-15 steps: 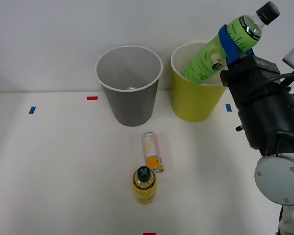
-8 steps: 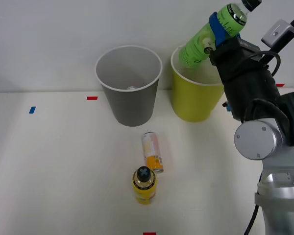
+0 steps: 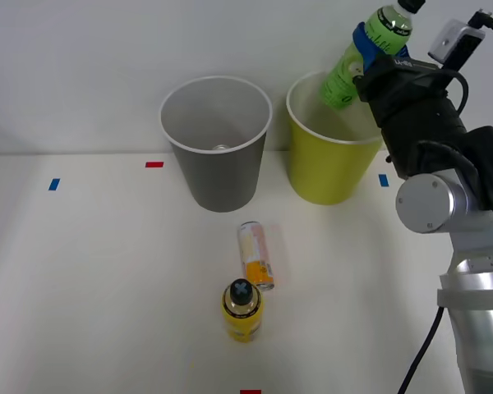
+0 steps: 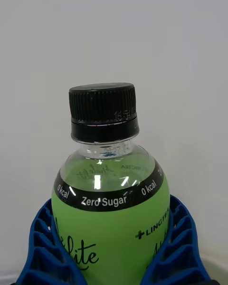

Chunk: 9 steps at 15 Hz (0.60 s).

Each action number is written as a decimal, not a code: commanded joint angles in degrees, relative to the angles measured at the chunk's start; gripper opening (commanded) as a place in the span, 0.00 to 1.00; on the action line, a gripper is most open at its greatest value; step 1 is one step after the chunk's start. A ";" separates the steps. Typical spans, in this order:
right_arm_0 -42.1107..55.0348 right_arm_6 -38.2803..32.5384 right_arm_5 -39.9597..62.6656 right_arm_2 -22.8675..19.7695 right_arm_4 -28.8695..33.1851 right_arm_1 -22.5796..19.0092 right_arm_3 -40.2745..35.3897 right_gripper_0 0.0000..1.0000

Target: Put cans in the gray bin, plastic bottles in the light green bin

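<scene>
My right gripper (image 3: 373,43) is shut on the green-labelled plastic bottle (image 3: 363,51), holding it tilted, cap up, over the light green bin (image 3: 324,164) at its right rim. In the right wrist view the blue ribbed fingers (image 4: 183,247) clasp that green bottle (image 4: 111,218) on both sides below its black cap. The gray bin (image 3: 220,156) stands left of the green one. A cream and orange can (image 3: 255,254) lies on the table in front of the bins. Just nearer stands the yellow bottle (image 3: 241,309) with a black cap.
Small red (image 3: 154,164) and blue tape marks (image 3: 54,184) dot the white table. A white wall rises right behind the bins. My arm's dark wrist and silver joint (image 3: 427,201) stand to the right of the green bin.
The gripper has carried the green bottle to the left, turning it more upright, so its base now hangs over the green bin's right rim. The can and yellow bottle have not moved.
</scene>
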 commanded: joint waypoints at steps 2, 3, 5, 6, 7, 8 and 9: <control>-3.67 0.79 0.01 0.27 0.91 -0.32 4.56 0.00; -3.84 0.96 0.01 0.01 1.17 -0.23 4.82 0.00; -3.84 1.58 0.01 -0.25 1.96 -0.50 4.82 0.00; -3.76 1.67 0.01 -0.34 2.05 -0.59 4.82 0.00; -3.76 1.75 0.01 -0.34 2.05 -0.59 4.82 0.00; -3.76 1.75 0.01 -0.43 2.05 -0.59 4.82 0.00; -3.76 1.58 0.01 -0.43 2.05 -0.67 4.82 0.17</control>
